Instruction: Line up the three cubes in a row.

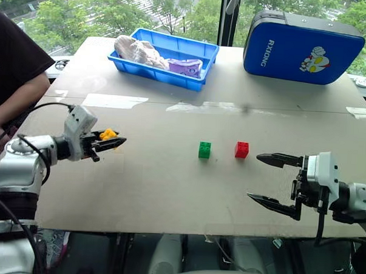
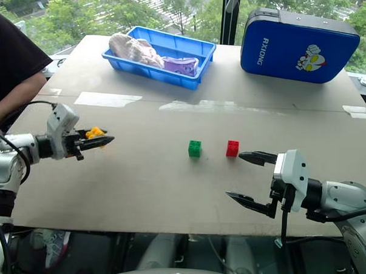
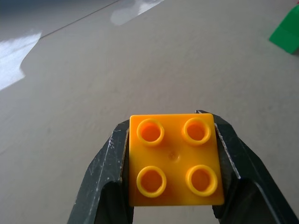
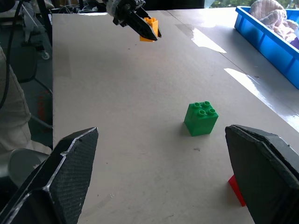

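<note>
Three cubes on one big table (image 1: 168,197), two already paired mid-table: green cube (image 1: 204,149) and red cube (image 1: 242,150), side by side, a small gap between, roughly parallel to the near edge. Far side carries a blue case (image 1: 302,48) toward the far right corner and a blue tray (image 1: 165,57) with cloth and a purple item, both well clear of the work. A person's sleeve and arm sit past the left edge.

Left gripper (image 1: 113,142) is clamped on the yellow-orange cube (image 3: 174,161), fingers pressing two opposite side faces, studs up, held near the left edge, seemingly just above the surface. Right gripper (image 1: 272,182) hangs spread wide, empty, just beside the red cube on the right.

Step in hand, as I read it: carry orange to the green's left. Keep it level, match the existing gap and line, set down flat before releasing, and don't nudge green
</note>
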### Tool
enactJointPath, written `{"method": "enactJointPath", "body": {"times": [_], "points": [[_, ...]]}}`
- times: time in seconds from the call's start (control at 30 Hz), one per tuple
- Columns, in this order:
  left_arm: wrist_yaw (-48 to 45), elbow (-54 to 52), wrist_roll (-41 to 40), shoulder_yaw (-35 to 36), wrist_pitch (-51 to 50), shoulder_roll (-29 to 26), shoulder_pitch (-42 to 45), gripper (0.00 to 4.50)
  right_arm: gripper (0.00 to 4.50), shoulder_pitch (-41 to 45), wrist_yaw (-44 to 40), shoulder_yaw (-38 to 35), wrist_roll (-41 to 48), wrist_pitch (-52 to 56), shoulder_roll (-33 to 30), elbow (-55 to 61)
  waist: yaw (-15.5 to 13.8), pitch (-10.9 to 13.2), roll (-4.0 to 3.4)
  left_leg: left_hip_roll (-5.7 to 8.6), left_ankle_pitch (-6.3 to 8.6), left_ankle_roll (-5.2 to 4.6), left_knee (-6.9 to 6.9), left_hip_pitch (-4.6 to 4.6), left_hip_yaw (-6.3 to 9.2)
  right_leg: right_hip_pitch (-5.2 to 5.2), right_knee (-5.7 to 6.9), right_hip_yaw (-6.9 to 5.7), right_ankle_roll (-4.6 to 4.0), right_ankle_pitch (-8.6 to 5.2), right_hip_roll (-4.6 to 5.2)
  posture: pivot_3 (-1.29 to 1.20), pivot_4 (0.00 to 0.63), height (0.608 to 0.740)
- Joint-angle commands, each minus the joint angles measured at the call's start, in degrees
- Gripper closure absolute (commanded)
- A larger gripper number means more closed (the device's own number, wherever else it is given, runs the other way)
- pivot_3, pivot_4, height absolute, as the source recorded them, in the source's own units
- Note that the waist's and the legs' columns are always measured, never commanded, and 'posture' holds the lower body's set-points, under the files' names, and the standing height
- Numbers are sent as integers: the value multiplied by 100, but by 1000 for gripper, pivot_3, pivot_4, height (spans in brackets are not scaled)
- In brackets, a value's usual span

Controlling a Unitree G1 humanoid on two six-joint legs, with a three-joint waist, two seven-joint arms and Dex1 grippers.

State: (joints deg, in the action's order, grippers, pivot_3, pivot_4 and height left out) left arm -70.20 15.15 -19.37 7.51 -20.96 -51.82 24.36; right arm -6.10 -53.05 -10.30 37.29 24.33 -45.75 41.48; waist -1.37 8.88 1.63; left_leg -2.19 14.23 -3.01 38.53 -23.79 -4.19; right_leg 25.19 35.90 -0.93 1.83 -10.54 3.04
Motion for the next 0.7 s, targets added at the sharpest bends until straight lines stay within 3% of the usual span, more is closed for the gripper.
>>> {"method": "enactJointPath", "body": {"times": [0.03,0.3,0.5,0.7], "points": [[-589,16,184,-638,408,199,590,3149,0,-46,106,-262,101,-26,-50,266,-4,0,0,2,0,0,0,0,-1,-1,0,1,0,0,0,0,150,740],[-1668,1633,916,-1700,1807,800,1881,3149,0,-142,291,-258,32,-28,-10,403,71,0,2,5,-1,-1,3,4,-12,-1,2,12,2,-1,-35,0,150,740],[-1928,2666,1332,-1937,2818,1063,2411,3149,0,-118,489,-130,22,22,24,547,53,0,3,4,-1,-1,4,-1,-8,-1,4,10,5,-3,-37,0,150,740],[-2081,3064,1511,-1965,3146,1252,2562,3149,0,-154,607,-135,50,56,8,625,54,1,4,4,1,-4,13,-5,-4,-2,0,17,6,-2,-26,0,150,740]]}}
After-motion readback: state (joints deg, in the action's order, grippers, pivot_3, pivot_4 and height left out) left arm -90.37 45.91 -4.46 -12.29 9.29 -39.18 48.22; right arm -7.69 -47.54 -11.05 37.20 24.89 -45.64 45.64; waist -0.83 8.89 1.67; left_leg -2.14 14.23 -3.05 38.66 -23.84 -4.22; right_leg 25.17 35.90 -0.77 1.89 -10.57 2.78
